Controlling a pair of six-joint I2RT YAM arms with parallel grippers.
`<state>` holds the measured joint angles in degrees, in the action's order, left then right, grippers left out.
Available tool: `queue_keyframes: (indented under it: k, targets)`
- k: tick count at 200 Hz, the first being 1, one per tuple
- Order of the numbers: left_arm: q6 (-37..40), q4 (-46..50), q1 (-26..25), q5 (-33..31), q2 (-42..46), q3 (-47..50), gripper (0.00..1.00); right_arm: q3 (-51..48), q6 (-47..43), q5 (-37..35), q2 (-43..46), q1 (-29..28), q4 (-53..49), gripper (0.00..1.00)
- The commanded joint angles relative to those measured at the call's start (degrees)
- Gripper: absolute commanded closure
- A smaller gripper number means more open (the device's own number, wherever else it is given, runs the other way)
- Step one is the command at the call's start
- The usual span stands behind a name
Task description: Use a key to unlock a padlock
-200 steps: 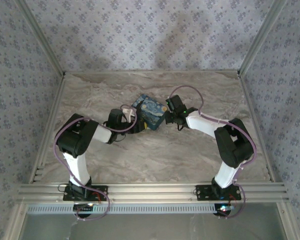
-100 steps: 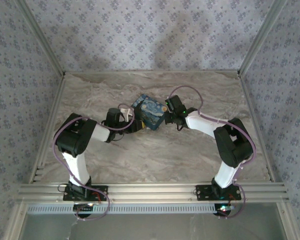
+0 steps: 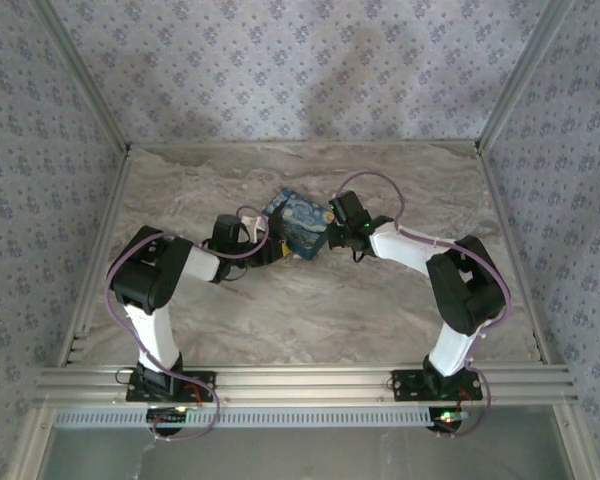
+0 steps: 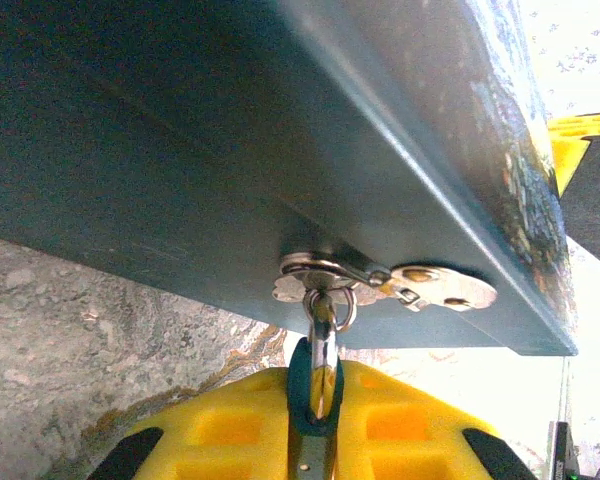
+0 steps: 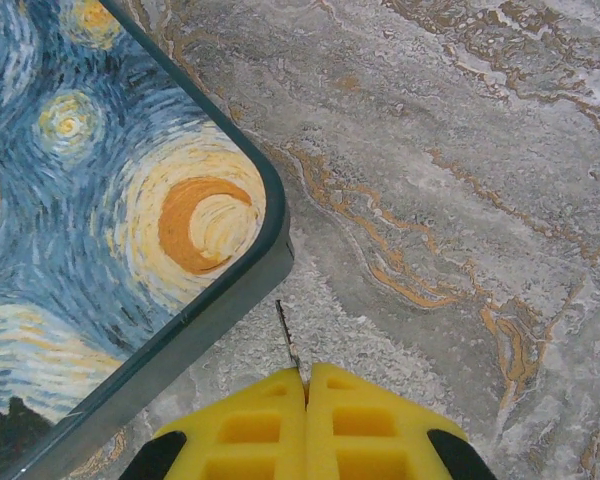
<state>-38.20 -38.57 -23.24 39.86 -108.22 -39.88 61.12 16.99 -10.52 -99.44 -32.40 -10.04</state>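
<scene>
1. The marbled desk (image 3: 380, 310) carries everything we see, and both arms reach in toward its middle.
2. A box (image 3: 300, 222) with a swirling blue and yellow night-sky print lies on the desk between the two claws. In the left wrist view we look along its dark teal side wall.
3. The left claw (image 3: 268, 248) sits just beside the box's near left edge. Its yellow pads (image 4: 230, 425) are clenched on a metal piece that rises between them.
4. The right claw (image 3: 332, 237) sits close to the box's right corner. In the right wrist view its yellow pads (image 5: 365, 420) are pressed together just off the rounded corner, not touching the box.
5. A silver latch (image 4: 325, 272) is fixed to the teal side wall, with a flat hasp plate (image 4: 442, 288) beside it.
6. The padlock (image 4: 320, 350) hangs from the latch's small ring (image 4: 342, 305), and the left claw grips it. Its lower part is hidden between the pads, so we cannot tell its shape.
7. The key (image 5: 287, 335) shows as a thin metal tip sticking out of the right claw's closed pads. It points at the box corner, above the desk.
</scene>
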Motion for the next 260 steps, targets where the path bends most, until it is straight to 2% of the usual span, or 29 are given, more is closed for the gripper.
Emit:
queue_keyframes:
  k: [1,29,87,159,206,260]
  targets:
    - [-0.91,4.99,0.22,0.48,-1.2,-0.42,0.9,0.52,0.4,-0.03,-0.8,-0.05,0.44,1.0]
    - [-2.02,4.09,-0.72,0.48,-1.01,0.28,0.91,2.2,0.5,0.09,-1.69,0.7,0.26,1.0]
    - [-6.8,-1.18,-5.93,-1.0,-2.07,1.75,0.91,6.71,-1.39,0.88,-4.81,3.42,-0.28,1.0]
    - [-17.27,-10.82,-13.21,-6.03,-5.43,1.53,0.9,11.75,-4.99,3.21,-7.64,6.62,-1.16,1.0]
    - [-21.95,-10.46,-14.98,-9.98,-3.51,0.44,0.9,6.22,-5.66,2.55,-0.88,8.56,-2.34,1.0]
    - [-24.55,-9.68,-15.92,-10.77,-1.65,-2.01,0.9,-5.41,-2.4,4.91,14.19,10.59,-1.27,1.0]
